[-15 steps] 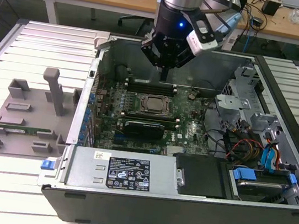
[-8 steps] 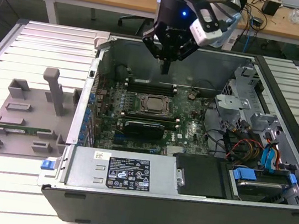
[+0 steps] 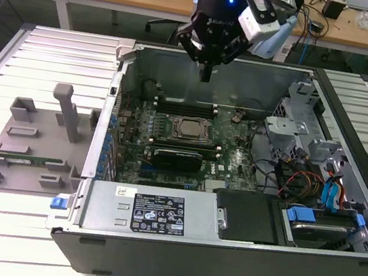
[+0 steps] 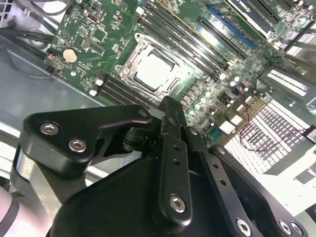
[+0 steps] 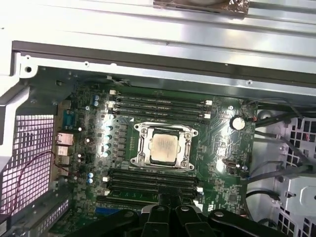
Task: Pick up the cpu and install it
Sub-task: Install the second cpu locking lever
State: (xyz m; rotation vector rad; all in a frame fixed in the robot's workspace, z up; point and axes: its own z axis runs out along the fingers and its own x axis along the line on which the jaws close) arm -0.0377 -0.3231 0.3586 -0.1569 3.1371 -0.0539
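Note:
The cpu (image 3: pixel 186 129) is a small square chip with a silvery top. It lies flat inside the metal socket frame (image 5: pixel 144 148) on the green motherboard (image 3: pixel 236 156), within the open computer case. Both wrist views show the cpu (image 5: pixel 165 148) (image 4: pixel 155 69) from above. My gripper (image 3: pixel 206 76) hangs well above the board, near the case's back wall and behind the socket. Its black fingers (image 4: pixel 168 111) are pressed together, shut with nothing between them, and the gripper (image 5: pixel 170 203) is apart from the chip.
A bank of long black memory slots (image 3: pixel 178 156) sits just in front of the socket. Memory slots (image 5: pixel 158 106) flank the socket. Case walls (image 3: pixel 106 134) surround the board; drive bays and cables (image 3: pixel 308 183) fill the exterior view's right. A grey fixture tray (image 3: pixel 32 144) lies outside, at the left.

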